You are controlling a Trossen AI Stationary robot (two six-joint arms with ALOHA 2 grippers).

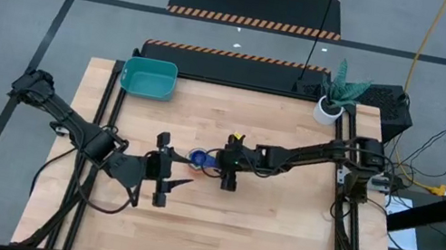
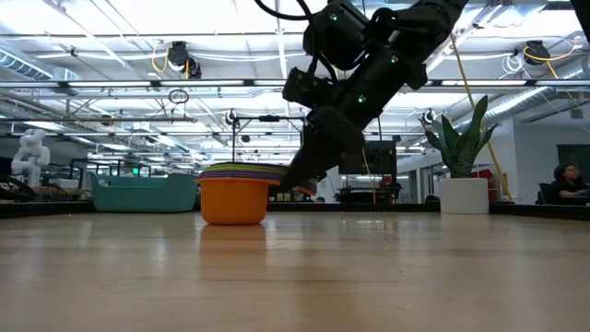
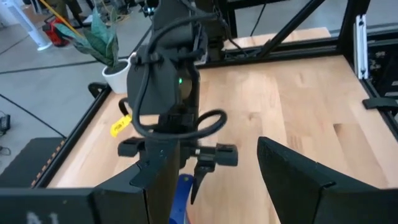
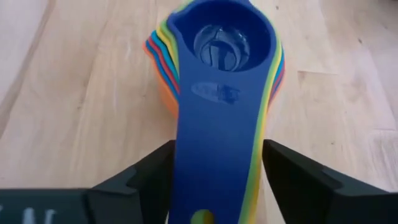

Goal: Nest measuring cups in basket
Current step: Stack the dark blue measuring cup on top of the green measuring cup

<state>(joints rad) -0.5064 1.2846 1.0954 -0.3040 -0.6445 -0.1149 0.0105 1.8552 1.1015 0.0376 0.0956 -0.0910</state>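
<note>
1. Right wrist view: the measuring cups (image 4: 214, 68) sit nested in one stack on the wooden surface (image 4: 74, 81), a dark blue cup on top and orange, red, yellow, green and light blue rims showing beneath it.
2. The stacked handles run back between the two dark fingers (image 4: 149, 177) of the right gripper (image 4: 217, 180), whose jaws stand apart on either side of the handles; whether they touch the handles I cannot tell.
3. High view: the stack (image 1: 201, 158) stands near the middle of the surface, with the right gripper (image 1: 227, 179) just beside it.
4. The left gripper (image 1: 164, 190) hovers near the stack on its other side, its jaws open and holding nothing.
5. The teal basket (image 1: 149, 77) rests at the far left corner of the surface, well apart from the cups.
6. A white plant pot (image 1: 329, 111) stands at the far right corner.
7. Low view: the orange cup (image 2: 233, 198) bears the stack and rests flat on the surface, the basket (image 2: 143, 193) far behind it.
</note>
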